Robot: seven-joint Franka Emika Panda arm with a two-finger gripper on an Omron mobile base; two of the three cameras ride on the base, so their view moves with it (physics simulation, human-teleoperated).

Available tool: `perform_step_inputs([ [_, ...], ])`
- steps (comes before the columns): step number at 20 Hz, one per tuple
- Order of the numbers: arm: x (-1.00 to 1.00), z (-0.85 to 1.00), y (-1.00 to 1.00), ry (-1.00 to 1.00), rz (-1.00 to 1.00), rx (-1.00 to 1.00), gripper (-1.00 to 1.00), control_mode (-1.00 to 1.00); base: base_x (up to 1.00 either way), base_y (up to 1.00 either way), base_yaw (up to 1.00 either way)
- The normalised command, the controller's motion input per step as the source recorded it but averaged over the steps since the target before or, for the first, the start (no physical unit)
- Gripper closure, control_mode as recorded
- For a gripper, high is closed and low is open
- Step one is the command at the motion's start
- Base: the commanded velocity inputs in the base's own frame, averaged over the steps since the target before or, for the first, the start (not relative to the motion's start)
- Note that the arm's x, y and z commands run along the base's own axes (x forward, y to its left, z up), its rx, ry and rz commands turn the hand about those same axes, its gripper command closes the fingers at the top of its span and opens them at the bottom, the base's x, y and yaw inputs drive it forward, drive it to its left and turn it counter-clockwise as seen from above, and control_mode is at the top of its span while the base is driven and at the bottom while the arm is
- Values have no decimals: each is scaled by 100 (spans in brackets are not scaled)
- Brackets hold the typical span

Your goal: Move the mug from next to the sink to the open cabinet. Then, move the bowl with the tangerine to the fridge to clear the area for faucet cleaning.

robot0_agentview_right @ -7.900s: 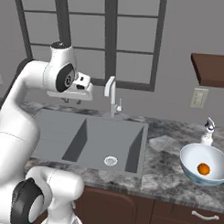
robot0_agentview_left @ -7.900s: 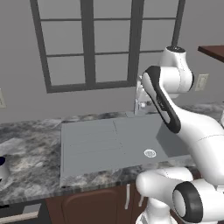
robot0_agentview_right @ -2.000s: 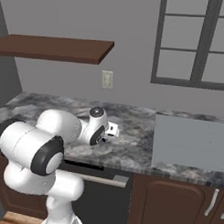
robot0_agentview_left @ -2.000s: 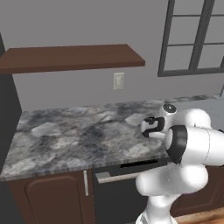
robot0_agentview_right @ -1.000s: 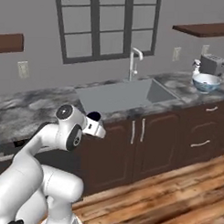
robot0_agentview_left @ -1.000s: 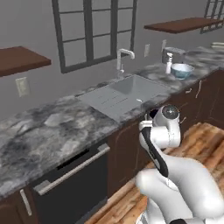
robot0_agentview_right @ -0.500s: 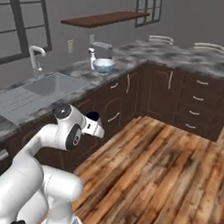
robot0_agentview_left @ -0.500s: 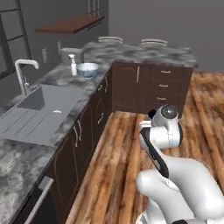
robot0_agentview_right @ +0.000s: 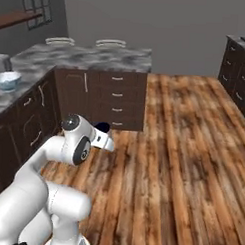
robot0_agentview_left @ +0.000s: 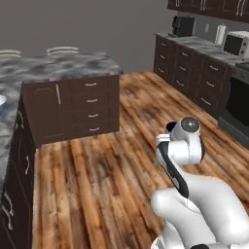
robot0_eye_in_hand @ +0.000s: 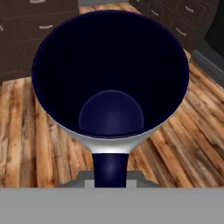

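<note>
1. Mug (robot0_eye_in_hand: 111, 78) held right before the hand camera, mouth toward it, above the floor (robot0_eye_in_hand: 26, 144).
2. Seen from the right base: bowl (robot0_agentview_right: 7, 80) on the counter (robot0_agentview_right: 26, 66), far left of the arm (robot0_agentview_right: 76, 143).
3. Drawers (robot0_agentview_right: 118, 99) beyond the arm, under that counter's far end.
4. Seen from the left base: microwave (robot0_agentview_left: 237, 44) on a far counter, right of the arm; oven (robot0_agentview_left: 239, 104) below it.

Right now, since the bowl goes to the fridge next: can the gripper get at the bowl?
Probably not. The gripper is shut on the mug, and the bowl sits far off on the counter, with open floor between.
</note>
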Motion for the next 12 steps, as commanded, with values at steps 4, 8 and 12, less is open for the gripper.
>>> perform_step_inputs([
  [4,0,0,0,0,0,0,100,100,98,-3,-70],
  [8,0,0,0,0,0,0,100,100,100,0,-57],
  [12,0,0,0,0,0,0,100,100,100,0,-62],
])
